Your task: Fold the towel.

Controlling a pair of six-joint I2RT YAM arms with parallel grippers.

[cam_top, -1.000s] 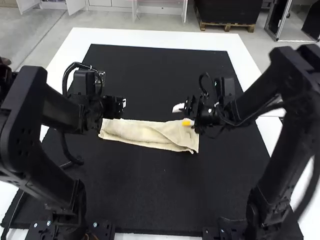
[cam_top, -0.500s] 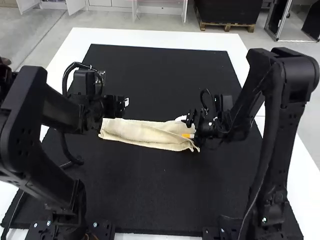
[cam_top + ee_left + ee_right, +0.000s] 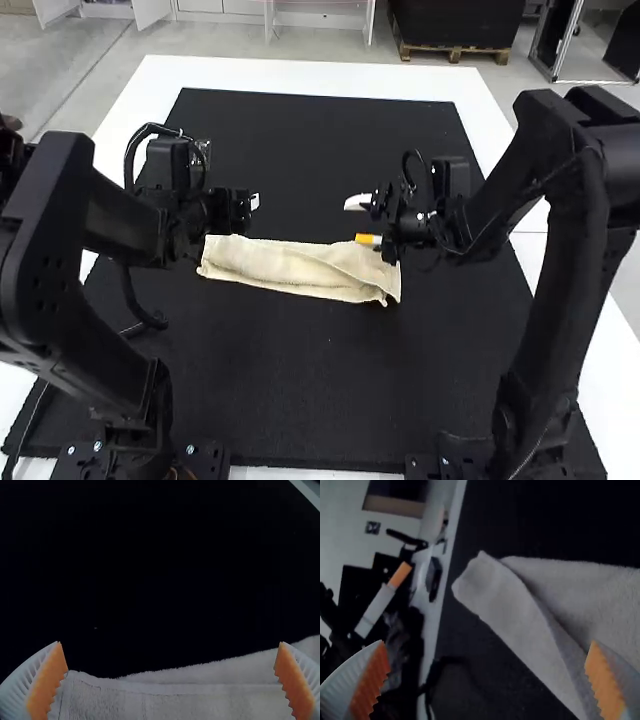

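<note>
Note towel [image 3: 290, 268] on the black mat [image 3: 300, 380], lying as a long folded strip between the arms, with a slanting flap and an uneven corner toward the right arm. See left gripper [image 3: 170, 642] and right gripper [image 3: 487, 641] with fingers spread wide — pinching nothing. Judge step as squaring up the strip; next, pinch that corner with right gripper and draw it flat — then fold end over end.
</note>
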